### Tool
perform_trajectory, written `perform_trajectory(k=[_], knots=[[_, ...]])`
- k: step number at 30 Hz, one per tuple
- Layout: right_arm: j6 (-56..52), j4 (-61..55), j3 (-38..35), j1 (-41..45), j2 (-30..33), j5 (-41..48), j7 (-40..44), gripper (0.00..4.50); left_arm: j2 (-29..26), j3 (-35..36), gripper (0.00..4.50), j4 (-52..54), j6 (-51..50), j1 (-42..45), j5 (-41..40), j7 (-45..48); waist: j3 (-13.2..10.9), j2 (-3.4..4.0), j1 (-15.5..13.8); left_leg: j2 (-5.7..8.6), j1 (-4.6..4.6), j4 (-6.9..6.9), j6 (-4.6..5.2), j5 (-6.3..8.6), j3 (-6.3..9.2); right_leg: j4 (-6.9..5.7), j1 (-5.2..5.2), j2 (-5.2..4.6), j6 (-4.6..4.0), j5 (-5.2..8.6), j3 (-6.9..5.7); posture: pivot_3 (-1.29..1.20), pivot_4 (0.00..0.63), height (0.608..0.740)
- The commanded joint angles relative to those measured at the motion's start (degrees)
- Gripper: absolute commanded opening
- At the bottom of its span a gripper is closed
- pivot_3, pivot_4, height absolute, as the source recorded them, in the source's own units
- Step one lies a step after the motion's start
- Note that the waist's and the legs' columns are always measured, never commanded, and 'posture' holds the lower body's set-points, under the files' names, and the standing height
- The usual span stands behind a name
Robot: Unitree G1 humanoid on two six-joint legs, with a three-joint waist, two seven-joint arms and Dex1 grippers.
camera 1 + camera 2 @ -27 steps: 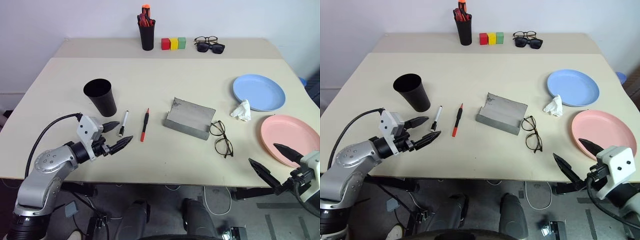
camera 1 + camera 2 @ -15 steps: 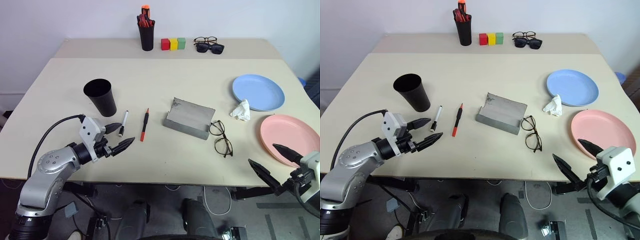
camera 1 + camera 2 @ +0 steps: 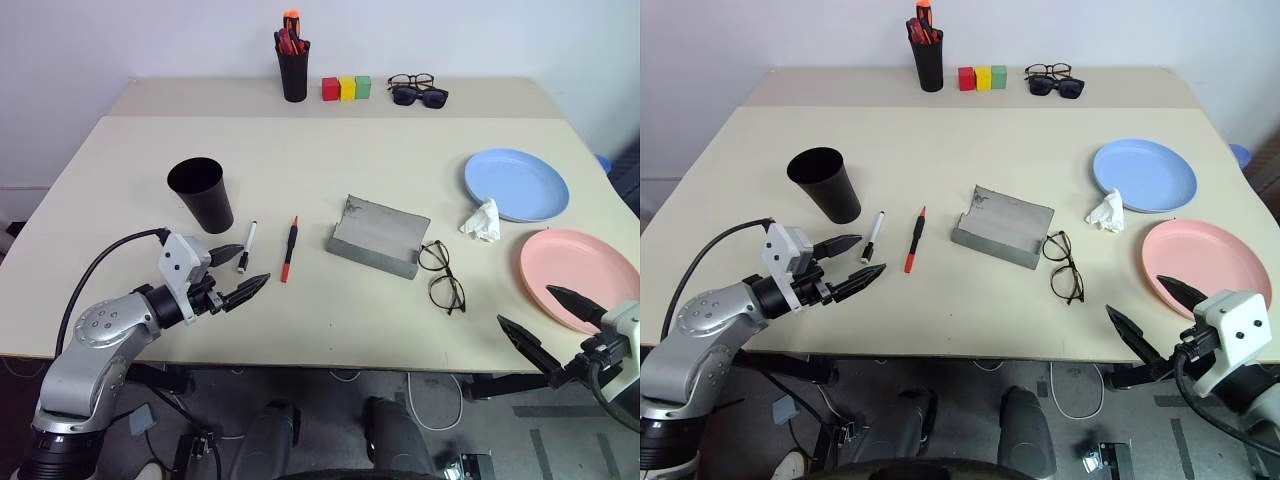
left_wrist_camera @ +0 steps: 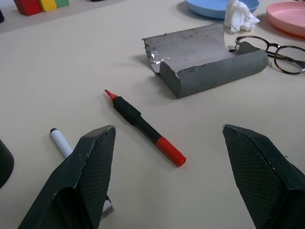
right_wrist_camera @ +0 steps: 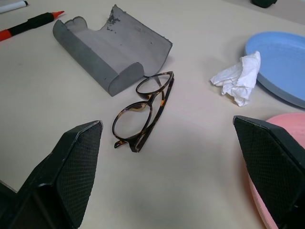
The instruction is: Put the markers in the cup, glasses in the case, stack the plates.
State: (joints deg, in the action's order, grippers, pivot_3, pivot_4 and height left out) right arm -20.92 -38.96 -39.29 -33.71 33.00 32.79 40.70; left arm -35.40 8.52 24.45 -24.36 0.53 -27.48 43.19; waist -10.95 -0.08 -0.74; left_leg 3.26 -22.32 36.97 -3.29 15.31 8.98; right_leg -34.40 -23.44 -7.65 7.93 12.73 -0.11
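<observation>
Since a moment ago we see our left gripper (image 3: 238,272) holding still where it was, its fingers spread wide and grasping nothing; everything else lies where it did. It hovers just short of the white marker (image 3: 245,246), with the red marker (image 3: 289,249) lying just beside that one, nothing between them and the fingers. We see the black cup (image 3: 201,194) standing upright near the markers, farther back. The grey case (image 3: 378,236) lies open mid-table, and the glasses (image 3: 441,276) rest folded at its right end, close against it. A crumpled white tissue (image 3: 482,221) sits against the near rim of the blue plate (image 3: 516,184), with the pink plate (image 3: 575,275) nearer, apart. Our right gripper (image 3: 548,325) hangs released off the table's near edge by the pink plate. Along the far side stand a pen holder (image 3: 293,63), three coloured blocks (image 3: 347,87) and two spare pairs of glasses (image 3: 418,89).
</observation>
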Motion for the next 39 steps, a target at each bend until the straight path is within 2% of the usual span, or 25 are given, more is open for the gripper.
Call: perform_trajectory(k=[1,9,14,16,18,24,29,35,39], knots=[[0.1,-1.9,-0.6,0.2,0.7,0.5,-0.4,4.50,0.2,0.2,3.67,1.7,1.2,0.3,0.0,-0.4,0.0,0.00,0.0,0.00,0.00,0.00,0.00,0.00,0.00,0.00,0.00,0.00,0.00,0.00,0.00,0.00,0.150,0.740],[0.0,-2.4,0.4,0.4,0.4,0.3,-1.1,4.50,1.0,0.1,3.67,1.6,0.3,1.3,-0.1,-2.1,0.0,0.00,0.0,0.00,0.01,0.02,0.00,0.00,0.00,-0.03,0.00,0.00,-0.01,-0.01,0.00,0.00,0.150,0.740],[-0.4,-2.2,1.9,3.2,0.3,0.4,-3.1,4.50,3.6,1.0,3.67,1.4,-6.6,6.1,-2.0,-9.2,0.0,-0.02,0.0,0.00,0.04,0.10,0.00,0.00,0.00,-0.11,0.03,0.01,0.05,0.02,0.01,0.00,0.150,0.740],[-0.6,-2.2,3.1,4.7,0.4,0.5,-3.7,4.50,4.8,0.4,3.67,1.9,-9.3,8.0,-0.2,-13.7,0.0,-0.02,0.0,0.00,0.07,0.12,0.01,-0.01,0.00,-0.16,0.05,0.02,0.07,0.02,0.01,0.00,0.150,0.740],[-0.6,-2.2,5.0,6.6,0.9,0.2,-3.7,4.50,5.3,-1.9,3.67,2.5,-14.1,10.4,3.5,-19.5,0.0,-0.03,0.0,0.00,0.09,0.12,0.01,-0.01,0.01,-0.20,0.04,0.02,0.06,0.01,0.01,0.00,0.150,0.740],[0.2,1.3,10.8,13.2,4.2,0.4,0.7,4.50,10.2,-5.8,3.67,2.1,-25.2,18.8,2.8,-25.9,0.0,-0.13,0.0,0.02,0.13,0.21,0.00,-0.02,0.00,-0.32,0.06,0.05,0.17,0.03,0.05,0.00,0.150,0.740],[1.2,5.2,15.2,20.9,5.7,0.7,4.1,4.50,14.5,-9.3,3.67,-2.5,-38.9,27.0,2.4,-29.5,0.0,-0.20,0.0,0.03,0.20,0.29,-0.02,-0.04,0.00,-0.57,0.04,0.05,0.34,-0.02,0.05,0.00,0.150,0.740],[1.1,6.1,18.1,24.2,7.0,-0.1,5.3,4.50,21.1,-6.3,3.67,-5.5,-52.1,32.8,4.1,-37.5,-0.1,-0.25,0.1,0.04,0.21,0.23,-0.02,-0.04,0.01,-0.66,0.00,0.06,0.51,0.04,0.06,0.00,0.150,0.740],[0.0,6.1,19.5,26.8,7.5,-0.7,4.3,4.50,24.4,-4.2,3.67,-9.1,-55.5,36.4,6.7,-41.5,-0.1,-0.27,0.0,0.04,0.21,0.26,-0.05,-0.06,0.02,-0.68,0.00,0.07,0.52,0.03,0.06,0.00,0.150,0.740]])
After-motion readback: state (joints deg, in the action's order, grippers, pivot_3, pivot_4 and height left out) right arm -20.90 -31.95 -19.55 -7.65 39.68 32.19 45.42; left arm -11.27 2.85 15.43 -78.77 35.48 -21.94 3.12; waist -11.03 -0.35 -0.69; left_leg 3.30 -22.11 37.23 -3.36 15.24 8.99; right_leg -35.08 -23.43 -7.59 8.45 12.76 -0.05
